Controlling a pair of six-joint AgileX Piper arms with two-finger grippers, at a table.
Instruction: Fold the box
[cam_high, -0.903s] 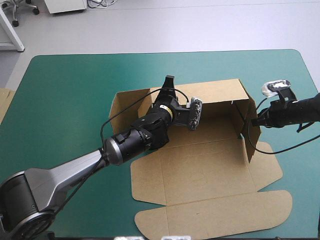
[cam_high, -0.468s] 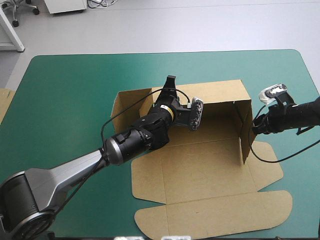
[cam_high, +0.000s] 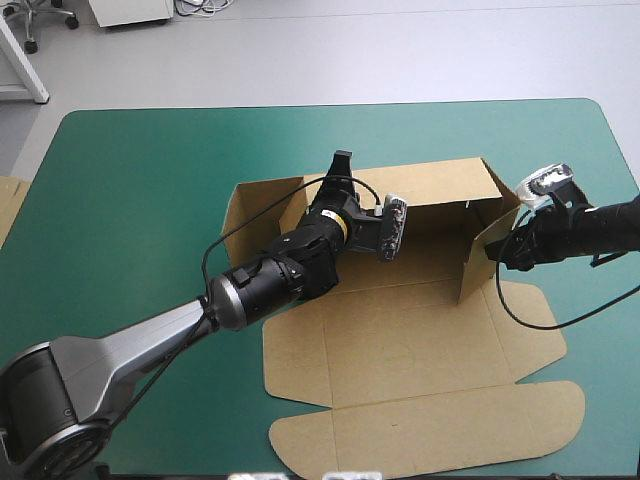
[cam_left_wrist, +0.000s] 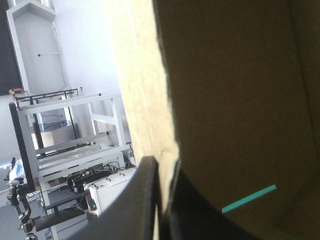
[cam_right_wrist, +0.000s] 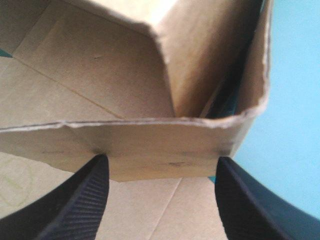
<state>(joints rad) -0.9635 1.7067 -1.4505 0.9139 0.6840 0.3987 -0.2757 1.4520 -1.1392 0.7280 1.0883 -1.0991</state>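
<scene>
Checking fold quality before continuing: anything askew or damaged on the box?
The box's right side flap stands askew, slanting inward instead of square to the back wall, just ahead of the open right end effector. No tears visible.

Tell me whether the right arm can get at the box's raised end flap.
Probably yes: the right end effector stands open right at the flap, whose edge spans the gap between its fingers, with nothing in the way.
</scene>
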